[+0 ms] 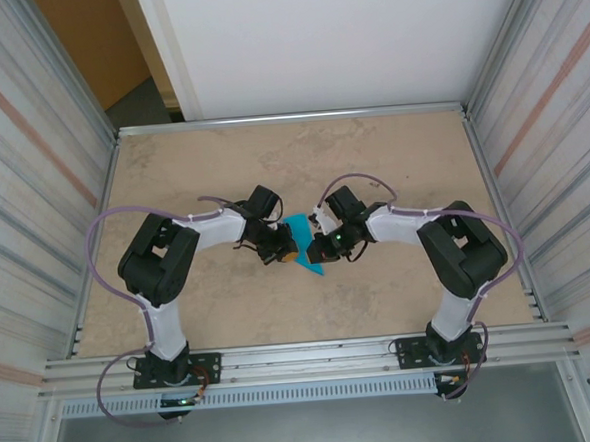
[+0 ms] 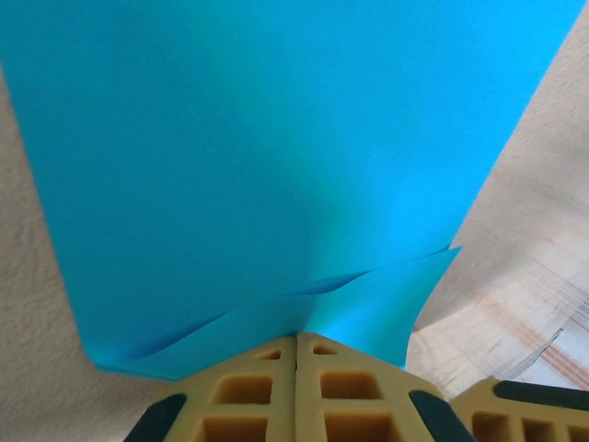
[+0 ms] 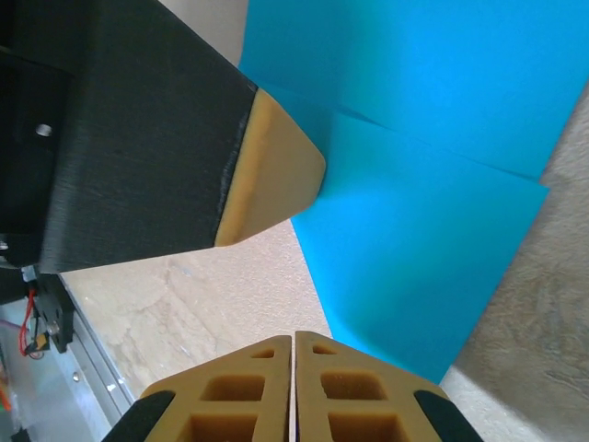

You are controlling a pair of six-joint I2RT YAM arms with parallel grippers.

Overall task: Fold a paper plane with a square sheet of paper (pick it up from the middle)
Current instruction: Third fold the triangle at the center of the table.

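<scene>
Table [image 1: 391, 155]: beige mottled top, matte, evenly lit.
Side walls [image 1: 30, 147]: ribbed grey metal panels with faint orange stripes, left and right.
Back wall [image 1: 344, 38]: plain white panel.
Opening [image 1: 94, 43]: upper left; orange-brown surface, grey floor below it.
Rails [image 1: 313, 355]: aluminium, along the table's near edge.

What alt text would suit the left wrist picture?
Teal-blue paper, one flap folded over, is pinched at its bottom edge by the left gripper, its yellow fingers shut together. Beige table lies on both sides.
</scene>
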